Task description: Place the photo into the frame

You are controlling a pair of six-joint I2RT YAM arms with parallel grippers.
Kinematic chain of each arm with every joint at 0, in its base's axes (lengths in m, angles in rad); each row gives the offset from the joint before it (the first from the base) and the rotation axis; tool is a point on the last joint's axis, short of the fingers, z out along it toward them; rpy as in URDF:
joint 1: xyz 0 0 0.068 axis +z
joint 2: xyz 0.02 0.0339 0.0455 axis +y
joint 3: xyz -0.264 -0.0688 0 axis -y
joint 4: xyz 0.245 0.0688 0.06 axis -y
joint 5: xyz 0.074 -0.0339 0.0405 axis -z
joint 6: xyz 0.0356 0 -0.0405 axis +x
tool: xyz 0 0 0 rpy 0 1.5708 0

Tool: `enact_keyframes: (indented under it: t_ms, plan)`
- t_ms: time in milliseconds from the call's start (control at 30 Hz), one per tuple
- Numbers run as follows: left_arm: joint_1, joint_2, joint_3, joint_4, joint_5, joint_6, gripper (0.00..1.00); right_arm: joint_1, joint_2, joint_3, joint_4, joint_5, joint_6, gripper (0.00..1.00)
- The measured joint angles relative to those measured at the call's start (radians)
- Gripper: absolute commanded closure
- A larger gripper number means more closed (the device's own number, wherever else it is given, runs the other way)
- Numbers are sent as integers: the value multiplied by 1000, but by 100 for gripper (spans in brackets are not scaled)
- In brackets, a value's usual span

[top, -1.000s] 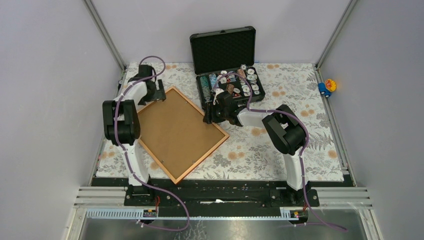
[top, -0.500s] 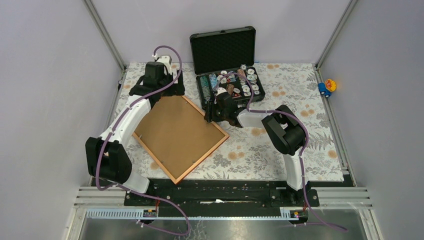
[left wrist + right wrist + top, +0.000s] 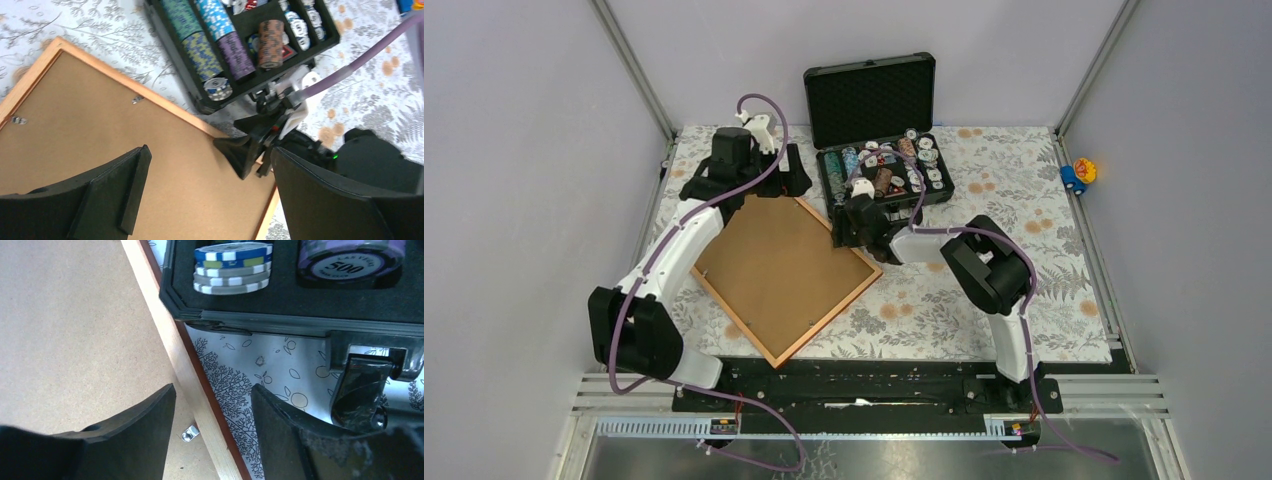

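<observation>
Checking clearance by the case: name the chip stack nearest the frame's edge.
The short blue, white and grey stack in the corner pocket of the case, right beside the frame. The purple 500 stack sits farther from it.

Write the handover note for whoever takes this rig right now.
Left tool: wide open, empty, above the frame's far corner.
Right tool: open, empty, straddling the frame's edge beside the chip case.
Frame: lies back up, brown backing seated in it.
Photo: not in view; whether it sits under the backing cannot be told.
Done: nothing confirmable.
Left: check the photo is in, then secure the backing.
</observation>
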Motion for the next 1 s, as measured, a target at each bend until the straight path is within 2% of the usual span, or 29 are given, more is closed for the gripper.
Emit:
enact_keyframes:
  t_ms: [200,367,533,667,833,1000]
  plan:
    - [-31,-20,-1,19,53,-22,1,45,-32,-72,66,81,-35,21]
    - [-63,-60,-14,18,41,-26,1,48,-88,-125,30,84,-36,15]
    - [-72,-116,-22,22,-54,-38,1,48,-203,-199,-87,77,-19,7]
    - [-71,-179,-41,27,-174,-42,1,49,-359,-288,-155,76,2,1]
    - [-66,-242,-102,77,-319,-87,1,49,-504,-353,-193,74,30,0]
    - [-59,-245,-162,111,-318,-111,1,48,-539,-380,-205,39,75,0]
